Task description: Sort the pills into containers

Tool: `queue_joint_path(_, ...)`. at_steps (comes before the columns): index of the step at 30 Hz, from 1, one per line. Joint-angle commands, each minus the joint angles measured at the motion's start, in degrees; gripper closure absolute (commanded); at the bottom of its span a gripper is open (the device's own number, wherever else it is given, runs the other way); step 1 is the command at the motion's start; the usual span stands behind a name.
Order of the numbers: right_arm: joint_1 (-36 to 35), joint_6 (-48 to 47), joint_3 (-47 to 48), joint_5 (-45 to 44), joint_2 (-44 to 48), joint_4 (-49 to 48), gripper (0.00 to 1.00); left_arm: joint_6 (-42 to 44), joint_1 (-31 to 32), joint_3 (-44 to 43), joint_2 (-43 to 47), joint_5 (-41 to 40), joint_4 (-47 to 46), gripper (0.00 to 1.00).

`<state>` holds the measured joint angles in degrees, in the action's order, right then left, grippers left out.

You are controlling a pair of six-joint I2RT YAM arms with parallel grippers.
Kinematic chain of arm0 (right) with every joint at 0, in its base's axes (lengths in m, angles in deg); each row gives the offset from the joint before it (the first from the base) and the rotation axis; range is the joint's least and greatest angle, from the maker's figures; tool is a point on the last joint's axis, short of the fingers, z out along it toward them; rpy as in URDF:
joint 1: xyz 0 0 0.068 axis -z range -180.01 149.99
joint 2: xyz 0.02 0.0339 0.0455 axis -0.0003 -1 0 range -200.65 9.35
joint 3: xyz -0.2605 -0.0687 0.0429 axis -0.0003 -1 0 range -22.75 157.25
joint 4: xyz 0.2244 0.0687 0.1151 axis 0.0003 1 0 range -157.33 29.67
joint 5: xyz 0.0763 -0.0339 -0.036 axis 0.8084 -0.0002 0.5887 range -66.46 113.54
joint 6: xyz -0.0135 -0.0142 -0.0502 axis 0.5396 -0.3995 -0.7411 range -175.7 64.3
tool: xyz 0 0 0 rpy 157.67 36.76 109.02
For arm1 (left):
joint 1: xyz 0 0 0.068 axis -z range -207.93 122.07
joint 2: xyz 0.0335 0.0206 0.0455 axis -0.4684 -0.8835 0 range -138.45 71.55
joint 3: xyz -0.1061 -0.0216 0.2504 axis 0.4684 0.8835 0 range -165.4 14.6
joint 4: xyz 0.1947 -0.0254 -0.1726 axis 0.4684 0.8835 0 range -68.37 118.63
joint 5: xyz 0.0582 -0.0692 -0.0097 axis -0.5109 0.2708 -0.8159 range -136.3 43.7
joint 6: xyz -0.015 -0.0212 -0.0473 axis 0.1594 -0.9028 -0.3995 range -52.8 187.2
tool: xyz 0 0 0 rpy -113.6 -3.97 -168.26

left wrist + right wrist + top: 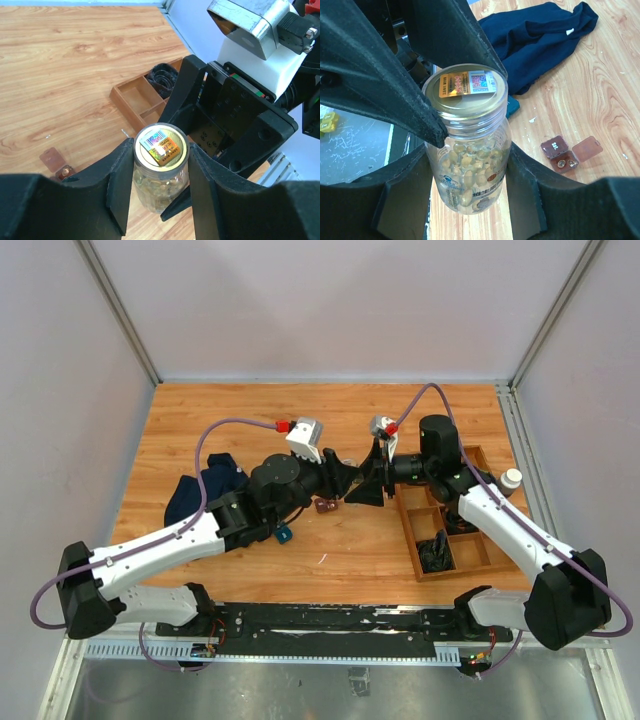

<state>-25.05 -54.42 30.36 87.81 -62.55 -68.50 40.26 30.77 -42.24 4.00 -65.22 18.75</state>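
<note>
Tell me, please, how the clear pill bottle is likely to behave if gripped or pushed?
The clear pill bottle looks rigid and smooth-walled, so it may slip in a loose grip. Well filled with pills, it is probably fairly heavy for its size. Round and taller than wide, it would likely tip if pushed high, then roll.

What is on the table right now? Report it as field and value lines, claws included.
bottle: clear pill bottle, full of yellowish pills, labelled seal over its mouth, held between both claws
left claw: shut on the bottle's neck
right claw: shut on the bottle's body
container: small reddish-brown box, lid open, lying on the wood apart from the bottle
tray: wooden tray, divided, on the right side, black item in one compartment
cloth: dark blue cloth, crumpled, on the left side
</note>
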Motion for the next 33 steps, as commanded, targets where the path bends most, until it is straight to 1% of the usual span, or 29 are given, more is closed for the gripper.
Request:
queue_joint_path(1,0.14,-0.86,1.86,2.47,1.34,-0.76,0.99,2.02,0.47,1.27,1.98,1.92,-4.40,0.83)
queue_joint_path(2,0.16,-0.72,1.76,3.21,1.50,-1.16,0.99,2.77,0.47,2.19,2.51,2.94,-5.63,0.88)
queue_joint_path(4,0.16,-0.62,1.57,5.34,1.73,-1.97,0.99,4.59,-0.16,4.11,4.05,6.66,-8.09,0.95)
queue_joint_path(6,0.16,0.54,1.04,7.58,2.00,-3.82,0.99,5.87,-2.01,6.15,5.39,13.60,-10.92,0.99)
queue_joint_path(11,0.16,1.57,0.51,10.81,2.58,-5.89,0.99,9.00,-8.41,10.46,7.12,34.94,-17.95,1.00)
queue_joint_path(13,0.16,1.46,0.43,10.95,2.60,-5.95,0.99,10.90,-9.25,10.69,6.76,39.37,-18.56,1.00)
queue_joint_path(15,0.16,1.18,0.43,10.90,2.53,-5.79,0.99,12.67,-9.39,10.65,6.55,40.34,-18.74,0.99)
queue_joint_path(16,0.16,0.81,0.49,10.76,2.50,-5.52,0.99,12.74,-9.39,10.74,6.82,38.83,-19.02,0.92)
queue_joint_path(17,0.16,0.26,0.59,10.52,2.52,-4.78,0.99,12.40,-9.39,10.89,7.34,37.01,-19.15,0.78)
queue_joint_path(19,0.16,-0.79,0.72,10.12,2.50,-3.85,0.99,11.65,-9.54,11.62,9.23,34.08,-19.83,0.43)
queue_joint_path(20,0.16,-1.19,0.75,9.96,2.53,-3.61,0.99,11.23,-9.58,12.18,10.50,32.86,-20.34,0.23)
queue_joint_path(21,0.16,-1.31,0.77,9.75,2.52,-3.54,0.99,11.19,-9.57,12.98,12.37,32.24,-21.14,0.16)
queue_joint_path(22,0.16,-1.34,0.78,9.66,2.47,-3.51,0.99,11.32,-9.58,13.89,13.76,32.03,-22.05,0.11)
queue_joint_path(24,0.16,-1.42,0.69,9.73,2.49,-3.56,0.99,11.38,-9.57,15.15,15.80,31.54,-23.37,0.08)
queue_joint_path(27,0.08,-1.62,0.70,10.07,2.34,-3.58,0.99,11.03,-9.59,15.16,15.90,30.84,-23.09,0.08)
queue_joint_path(28,0.08,-1.63,0.69,10.08,2.36,-3.52,0.99,10.50,-9.59,14.90,15.28,30.46,-23.06,0.10)
queue_joint_path(31,0.08,-1.71,0.67,10.00,2.28,-3.50,0.99,8.41,-9.57,14.29,12.65,30.10,-24.36,0.20)
queue_joint_path(33,0.08,-1.80,0.71,9.91,2.33,-3.42,0.99,7.36,-9.57,13.83,10.79,30.12,-25.03,0.25)
